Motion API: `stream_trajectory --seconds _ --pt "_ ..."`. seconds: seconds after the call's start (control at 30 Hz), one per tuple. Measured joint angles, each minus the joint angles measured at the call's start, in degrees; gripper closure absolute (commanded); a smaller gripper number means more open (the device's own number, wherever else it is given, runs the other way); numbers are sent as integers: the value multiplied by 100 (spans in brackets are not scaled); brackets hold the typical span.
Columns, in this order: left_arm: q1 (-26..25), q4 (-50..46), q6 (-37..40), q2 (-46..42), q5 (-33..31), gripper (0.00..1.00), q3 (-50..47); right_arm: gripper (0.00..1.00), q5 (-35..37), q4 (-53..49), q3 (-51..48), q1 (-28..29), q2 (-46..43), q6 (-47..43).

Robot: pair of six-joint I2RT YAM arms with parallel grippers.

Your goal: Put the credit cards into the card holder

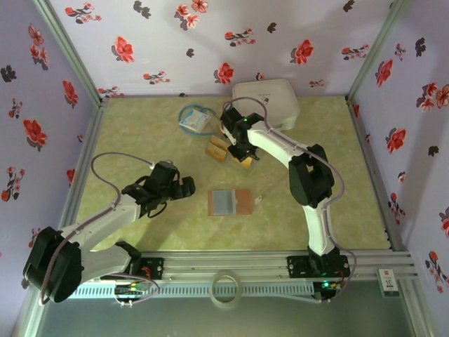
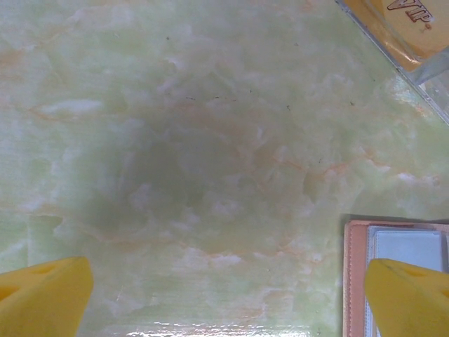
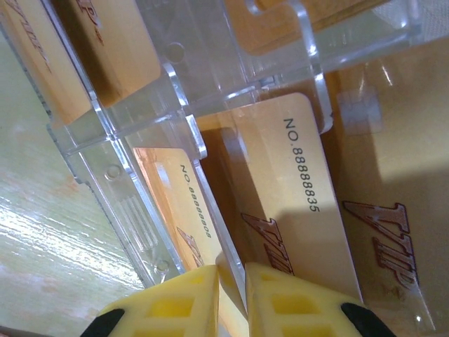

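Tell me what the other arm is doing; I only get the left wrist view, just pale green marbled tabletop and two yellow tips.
Observer: The right pincer is down at a clear plastic rack holding golden-tan rectangular cards.
Operator: Has it grabbed one?
Observer: Its yellow fingers stand nearly together by the end of one numbered card marked VIP; I can't confirm a grip.
Operator: And the pinkish corner at my lower right?
Observer: That is a reddish-brown folding wallet, lying open and flat between the two arms, grey-blue inside.
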Motion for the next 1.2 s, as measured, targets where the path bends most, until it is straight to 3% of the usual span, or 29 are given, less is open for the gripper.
stream_trajectory --seconds 0.4,0.63,1.2 --pt "0 44 0 31 2 0 -7 83 -46 -20 101 0 0 2" --pt "0 59 0 37 4 0 -57 100 -94 -44 144 0 0 2" --pt "0 59 2 42 15 0 -63 100 -236 -354 402 37 9 -46"
